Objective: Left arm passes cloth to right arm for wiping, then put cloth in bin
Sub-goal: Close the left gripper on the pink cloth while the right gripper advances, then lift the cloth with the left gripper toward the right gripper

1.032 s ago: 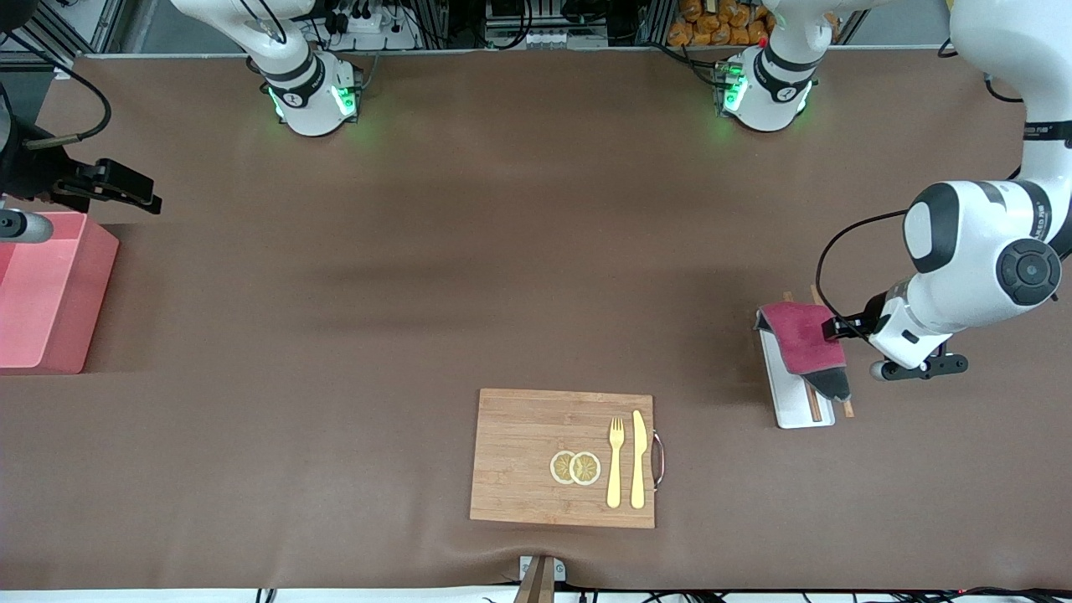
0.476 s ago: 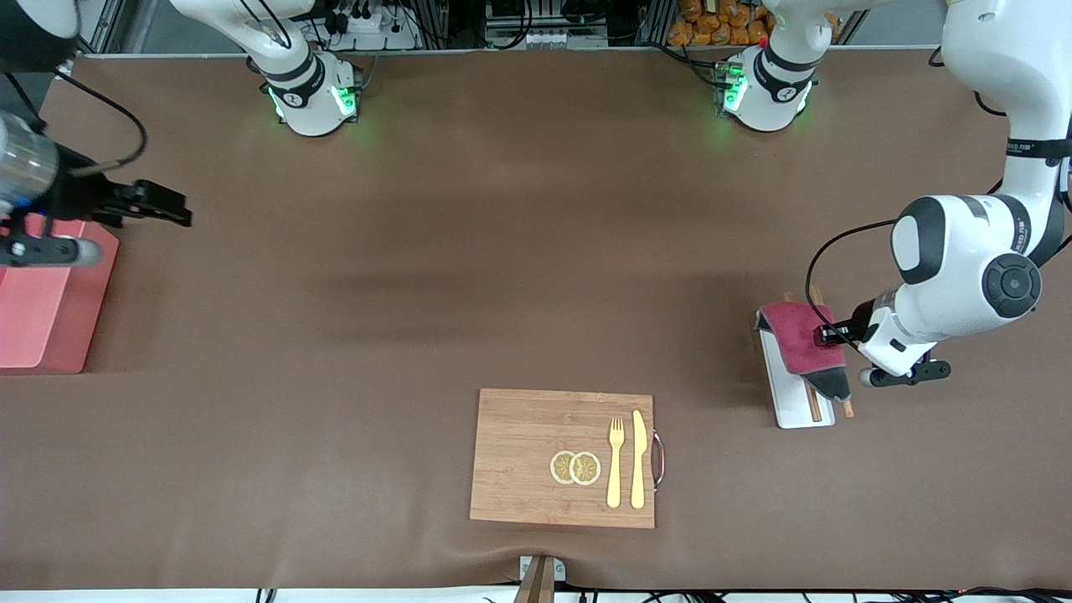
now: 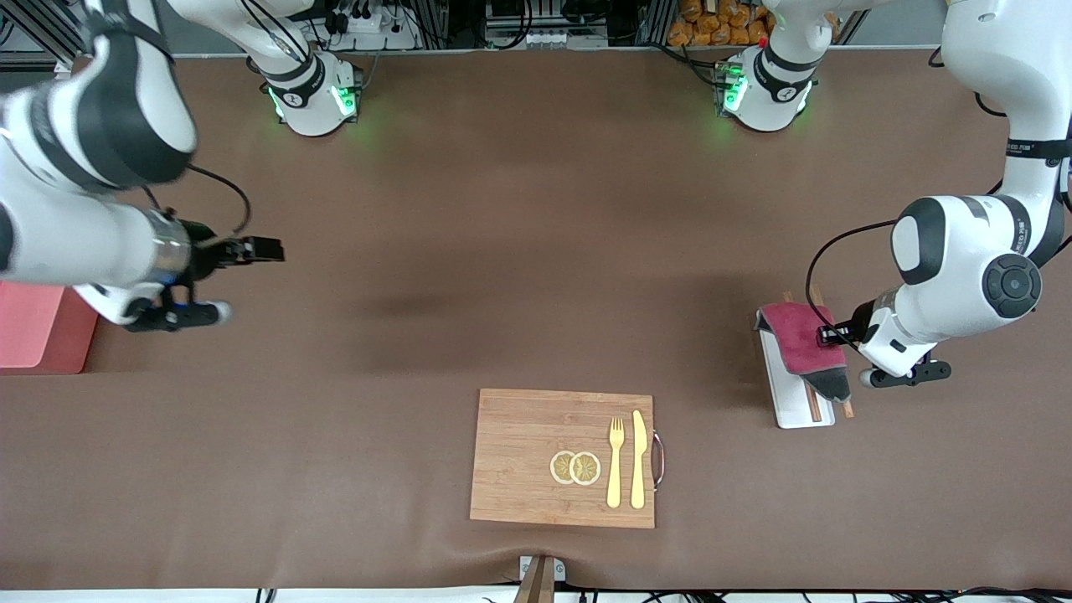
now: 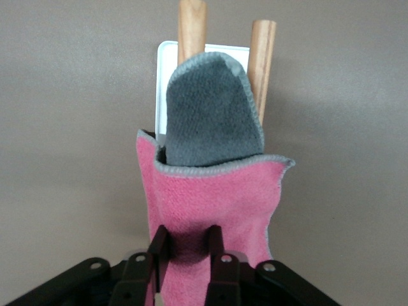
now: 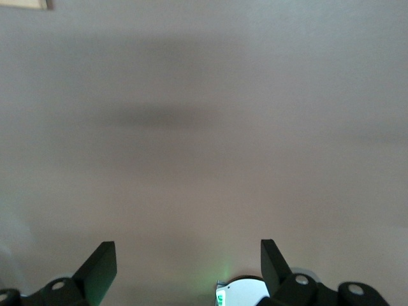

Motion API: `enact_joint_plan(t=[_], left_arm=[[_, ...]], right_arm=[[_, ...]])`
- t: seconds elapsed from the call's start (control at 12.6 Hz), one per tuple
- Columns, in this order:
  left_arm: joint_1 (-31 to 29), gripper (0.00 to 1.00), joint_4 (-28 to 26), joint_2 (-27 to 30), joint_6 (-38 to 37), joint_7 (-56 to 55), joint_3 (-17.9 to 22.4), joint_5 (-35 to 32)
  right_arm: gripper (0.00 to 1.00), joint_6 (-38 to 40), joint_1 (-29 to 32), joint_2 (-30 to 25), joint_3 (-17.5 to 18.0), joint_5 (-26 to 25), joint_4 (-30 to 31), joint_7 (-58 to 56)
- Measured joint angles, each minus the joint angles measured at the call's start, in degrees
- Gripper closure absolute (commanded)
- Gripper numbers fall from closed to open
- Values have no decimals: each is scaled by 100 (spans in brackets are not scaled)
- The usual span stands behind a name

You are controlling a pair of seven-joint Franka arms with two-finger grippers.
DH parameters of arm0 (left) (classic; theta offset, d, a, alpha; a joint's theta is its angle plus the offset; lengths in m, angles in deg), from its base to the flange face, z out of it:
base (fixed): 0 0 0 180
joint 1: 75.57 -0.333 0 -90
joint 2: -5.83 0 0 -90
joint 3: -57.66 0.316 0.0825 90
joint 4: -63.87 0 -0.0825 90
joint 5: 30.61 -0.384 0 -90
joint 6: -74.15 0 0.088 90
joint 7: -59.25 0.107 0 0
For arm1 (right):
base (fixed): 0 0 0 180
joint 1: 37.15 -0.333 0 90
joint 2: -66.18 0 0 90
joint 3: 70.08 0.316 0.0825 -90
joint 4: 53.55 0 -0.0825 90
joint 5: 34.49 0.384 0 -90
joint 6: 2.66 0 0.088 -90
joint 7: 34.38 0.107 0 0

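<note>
The left gripper [image 3: 825, 336] sits at the edge of the cloth [image 3: 801, 338], which lies draped over the white tray [image 3: 791, 400] and two wooden sticks [image 3: 812, 402] toward the left arm's end of the table; the left wrist view shows its fingers [image 4: 215, 245] drawn in on a fold of the pink fabric, narrower than one second earlier, with the cloth unmoved. The right gripper [image 3: 266, 249], fingers spread wide and holding nothing, has travelled from above the bin [image 3: 38, 331] out over bare table, and the right arm now hides more of the bin than before
</note>
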Motion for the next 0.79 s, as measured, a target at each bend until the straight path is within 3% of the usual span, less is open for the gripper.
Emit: enact_joint_plan(t=[0.24,0.48,0.79], left_arm=[[0,76,13,0,0,0,-2,0],[0,99,29,5,-4,0,-2,-1],[-2,100,35,55,-15,0,-1,0]], right_arm=[[0,-109,-187,266,0,223,-6,16],[0,-423,-181,268,-47,714,-18,275],[0,-570,-111,282,-87,1040,-20,710]])
